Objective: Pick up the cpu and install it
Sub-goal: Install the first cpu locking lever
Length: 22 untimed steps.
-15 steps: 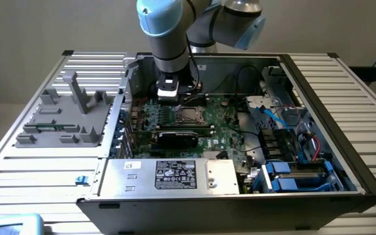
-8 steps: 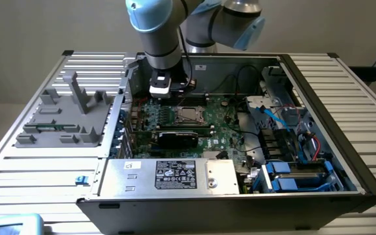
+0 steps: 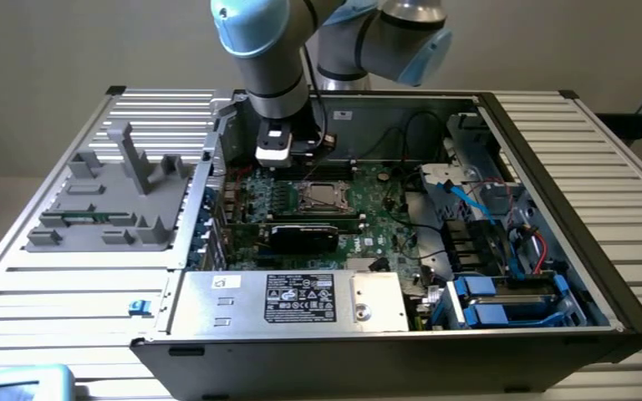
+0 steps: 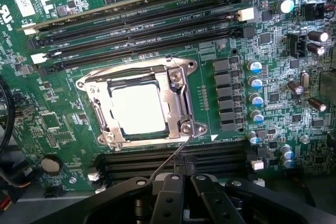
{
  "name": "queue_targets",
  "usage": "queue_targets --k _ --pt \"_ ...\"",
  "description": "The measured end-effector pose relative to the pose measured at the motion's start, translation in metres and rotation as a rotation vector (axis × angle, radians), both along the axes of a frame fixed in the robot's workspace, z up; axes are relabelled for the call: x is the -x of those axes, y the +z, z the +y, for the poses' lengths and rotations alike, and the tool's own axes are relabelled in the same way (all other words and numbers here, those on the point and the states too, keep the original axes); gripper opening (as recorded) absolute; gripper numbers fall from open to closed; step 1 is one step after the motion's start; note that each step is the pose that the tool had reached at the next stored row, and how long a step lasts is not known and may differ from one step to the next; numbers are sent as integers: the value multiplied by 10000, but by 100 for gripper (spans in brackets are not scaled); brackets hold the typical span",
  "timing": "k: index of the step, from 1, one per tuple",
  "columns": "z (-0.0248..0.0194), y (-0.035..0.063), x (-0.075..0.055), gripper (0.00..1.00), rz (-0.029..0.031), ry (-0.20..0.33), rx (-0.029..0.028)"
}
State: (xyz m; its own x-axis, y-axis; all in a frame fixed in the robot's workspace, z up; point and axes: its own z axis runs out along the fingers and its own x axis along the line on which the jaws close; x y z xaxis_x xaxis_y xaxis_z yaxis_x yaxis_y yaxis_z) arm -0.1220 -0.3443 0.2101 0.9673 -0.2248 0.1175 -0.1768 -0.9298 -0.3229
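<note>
Exterior view: Universal Robots arm reaches down into the open computer case (image 3: pixel 544 167). The gripper (image 3: pixel 282 159) hangs low over the motherboard (image 3: pixel 388 225), at the far edge of the CPU socket. The cpu (image 3: pixel 323 195) lies in that socket, just on the near side of the tool. The black graphics card (image 3: pixel 304 236) and the silver power supply (image 3: pixel 298 296) sit nearer the camera.

Wrist view: gripper (image 4: pixel 185 177) has its fingers drawn together, with nothing visibly between them. The cpu (image 4: pixel 137 109) lies flat in the socket, bright top up, with the metal retention frame (image 4: pixel 178 93) folded down around its rim. It appears installed. It is square, so there is no long axis to note. It sits ahead of the fingertips, across a bank of memory slots (image 4: pixel 220 153). The thin wire lever (image 4: pixel 170 161) runs diagonally from the socket corner towards the fingertips. Whether it touches them I cannot tell.
</note>
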Motion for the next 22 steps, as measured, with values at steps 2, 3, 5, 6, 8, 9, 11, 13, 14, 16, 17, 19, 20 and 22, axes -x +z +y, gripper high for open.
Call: queue_targets --k 2,3,5,6,8,9,11,13,14,16,17,19,20,22 --pt "4 -17 1 11 -15 -7 -10" --pt "8 -25 1 11 -22 -12 -15" --pt "14 -34 1 11 -36 -17 -21" --pt "14 -34 0 11 -45 -19 -20" --pt "15 -35 -15 11 -56 -28 -22" --pt "15 -35 -26 11 -64 -32 -23" --pt "15 -38 -47 11 -75 -37 -23" --pt "15 -48 -53 11 -85 -46 -24" --pt "15 -54 -54 11 -86 -50 -25" --pt "14 -62 -55 11 -86 -63 -31" --pt "14 -62 -55 11 -85 -69 -31" --pt "13 -63 -60 11 -87 -82 -33" --pt "10 -65 -63 11 -90 -91 -37" --pt "9 -65 -63 11 -89 -161 -36"
